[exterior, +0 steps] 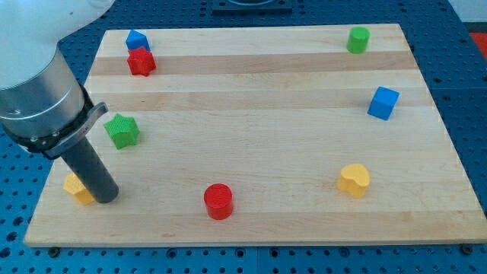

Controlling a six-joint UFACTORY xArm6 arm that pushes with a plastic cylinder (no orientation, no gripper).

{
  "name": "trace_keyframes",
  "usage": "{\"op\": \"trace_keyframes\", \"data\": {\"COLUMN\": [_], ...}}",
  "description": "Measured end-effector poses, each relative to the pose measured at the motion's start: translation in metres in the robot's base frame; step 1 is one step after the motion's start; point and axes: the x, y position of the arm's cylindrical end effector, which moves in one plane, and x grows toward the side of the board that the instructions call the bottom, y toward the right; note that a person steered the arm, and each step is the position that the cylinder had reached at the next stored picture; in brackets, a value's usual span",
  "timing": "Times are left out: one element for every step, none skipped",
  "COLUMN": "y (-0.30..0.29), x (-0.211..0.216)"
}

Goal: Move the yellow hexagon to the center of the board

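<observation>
The yellow hexagon [77, 187] lies near the board's bottom left corner, partly hidden behind my rod. My tip [106, 196] rests on the wooden board [251, 114] right against the hexagon's right side. The rod rises from there toward the view's upper left, into the grey arm body.
A green star [122, 130] sits just above the tip. A red star [141, 62] and a blue block [136, 39] are at the top left. A red cylinder [218, 202] is at bottom centre, a yellow heart [354, 180] at bottom right, a blue cube [383, 103] at right, a green cylinder [358, 39] at top right.
</observation>
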Motion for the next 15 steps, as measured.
{"op": "trace_keyframes", "data": {"y": [0.003, 0.017, 0.011, 0.026, 0.028, 0.028, 0.013, 0.019, 0.022, 0.029, 0.042, 0.023, 0.002, -0.006, -0.025], "x": [-0.005, -0.033, -0.055, -0.064, -0.084, -0.091, -0.102, -0.102, -0.102, -0.111, -0.134, -0.155, -0.195, -0.214, -0.183]}}
